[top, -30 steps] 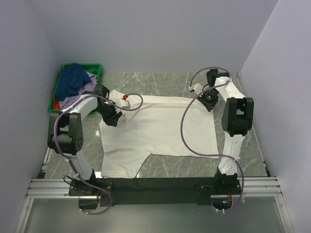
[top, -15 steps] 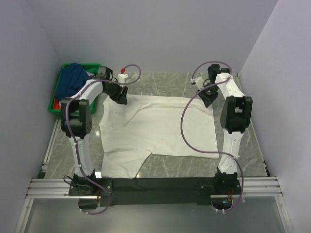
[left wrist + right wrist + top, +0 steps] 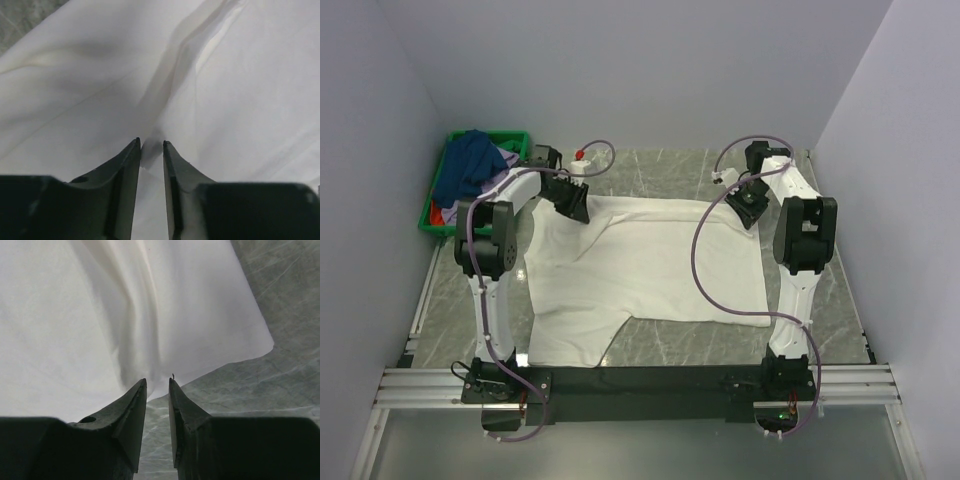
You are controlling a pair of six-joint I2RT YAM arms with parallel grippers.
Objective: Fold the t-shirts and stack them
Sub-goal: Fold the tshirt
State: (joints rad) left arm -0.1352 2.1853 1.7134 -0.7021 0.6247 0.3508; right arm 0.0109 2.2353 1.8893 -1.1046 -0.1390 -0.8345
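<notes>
**A:** How many shirts were there?

**B:** Four. One white shirt [image 3: 645, 265] lay spread flat on the desk [image 3: 820, 310]. It was soft cloth with shallow creases, and a short sleeve stuck out at the near left. Three more were heaped in the crate [image 3: 510, 135]: a blue shirt [image 3: 465, 165] on top, a lavender shirt [image 3: 503, 160] beside it, and a sliver of a red shirt [image 3: 438, 213] below.

**A:** And the rest?

**B:** One green plastic crate, rectangular, at the far left of the desk. The desk itself looked like smooth grey-green marble. There were two white arms with black joints, the left arm [image 3: 485, 250] and the right arm [image 3: 805, 240].

**A:** Where did the white shirt sit against the jaws?

**B:** Its far edge ran between them. The left jaws were at its far left corner, drawn almost together, with a ridge of cloth just below their tips. The right jaws were at the far right corner, right on the hem. They were just as narrow and still open at the edge, and folds ran away from their tips.
</notes>
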